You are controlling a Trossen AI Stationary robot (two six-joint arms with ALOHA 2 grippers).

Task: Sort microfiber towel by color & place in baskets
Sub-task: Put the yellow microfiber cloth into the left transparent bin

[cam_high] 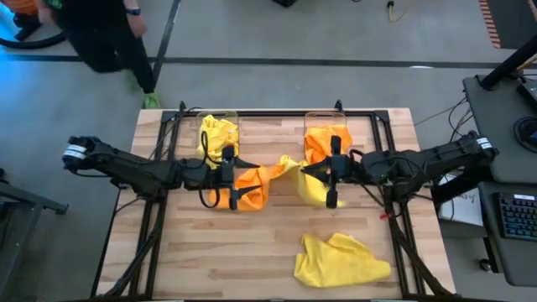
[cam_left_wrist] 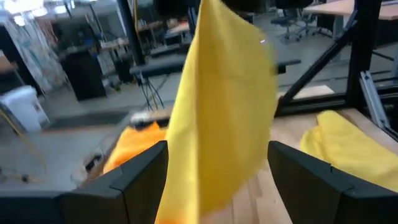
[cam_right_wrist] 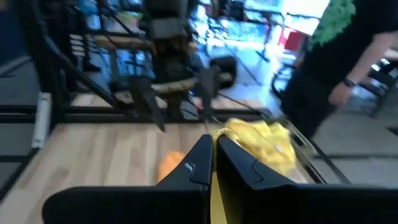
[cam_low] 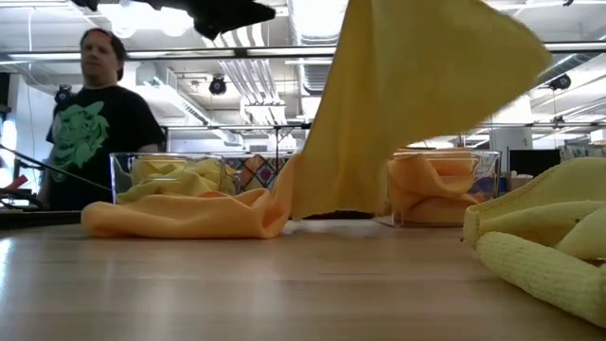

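Wooden slatted table (cam_high: 252,252), centre frame: right gripper (cam_high: 329,179) clenched on hanging yellow microfiber towel (cam_high: 309,186); left gripper (cam_high: 226,178) released (waiting). Carry towel clear of clear plastic basket (cam_high: 216,134) walls upper left.

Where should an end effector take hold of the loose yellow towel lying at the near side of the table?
Grip the yellow towel at its raised, bunched folds near the middle, coming straight down from above. It lies crumpled and flat on the table, so its edges offer little to pinch.
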